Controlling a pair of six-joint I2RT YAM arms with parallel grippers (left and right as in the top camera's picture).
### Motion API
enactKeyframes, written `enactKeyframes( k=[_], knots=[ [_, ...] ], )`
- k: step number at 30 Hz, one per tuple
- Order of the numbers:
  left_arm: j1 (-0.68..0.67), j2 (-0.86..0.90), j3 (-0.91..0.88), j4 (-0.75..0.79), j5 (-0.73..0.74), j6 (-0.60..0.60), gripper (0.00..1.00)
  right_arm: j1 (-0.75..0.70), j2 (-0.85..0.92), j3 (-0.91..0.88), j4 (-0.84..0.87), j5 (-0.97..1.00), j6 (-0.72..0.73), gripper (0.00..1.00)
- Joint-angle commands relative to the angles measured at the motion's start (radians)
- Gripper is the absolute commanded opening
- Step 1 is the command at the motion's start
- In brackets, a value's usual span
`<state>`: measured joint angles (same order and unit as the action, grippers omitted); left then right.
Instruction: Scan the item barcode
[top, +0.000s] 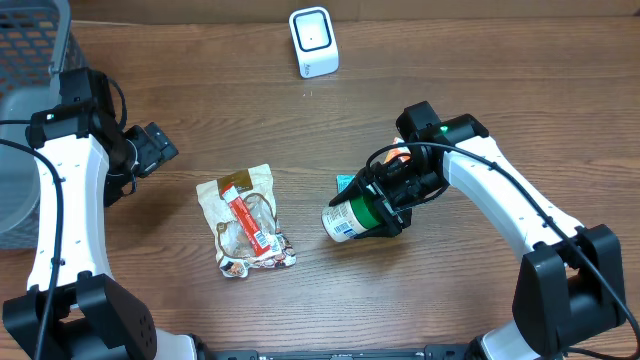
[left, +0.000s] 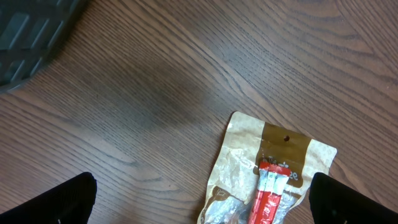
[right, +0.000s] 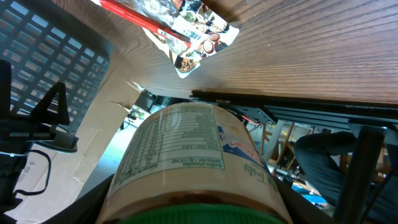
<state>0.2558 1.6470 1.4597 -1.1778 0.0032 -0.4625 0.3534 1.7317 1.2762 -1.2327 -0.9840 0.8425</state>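
Where the overhead view begins, well to the left of the pouch and further back, we see a grey slatted basket at the corner of the wooden tabletop. Nearer the pouch, on its left and a little behind it, the left claw is released: its jaws stand wide apart with nothing between them. Its wrist camera shows the two dark fingertips at the lower corners, with the top edge of the pouch between them. The pouch lies flat, brown and clear, with a red strip down its middle. Far behind the pouch and slightly to its right sits a small white scanner. Just to the right of the pouch we find the bottle, white-labelled with a green band, turned on its side with its pale end toward the pouch and not touching it. The right claw is clenched around the bottle at the green end, and its wrist camera shows the printed nutrition panel. The bottle is lifted off the tabletop
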Motion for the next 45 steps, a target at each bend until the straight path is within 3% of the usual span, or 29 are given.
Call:
enactKeyframes(
  k=[1,34,45],
  knots=[
    [-0.004,0.000,0.023,0.004,-0.004,0.021,1.00,-0.002,-0.024,0.022,0.001,-0.039,0.024,0.04],
    [-0.008,0.000,0.023,0.004,-0.004,0.021,1.00,-0.035,-0.024,0.022,-0.003,-0.037,0.048,0.04],
    [-0.008,0.000,0.023,0.004,-0.004,0.021,1.00,-0.035,-0.024,0.022,-0.003,0.052,0.048,0.04]
  ],
)
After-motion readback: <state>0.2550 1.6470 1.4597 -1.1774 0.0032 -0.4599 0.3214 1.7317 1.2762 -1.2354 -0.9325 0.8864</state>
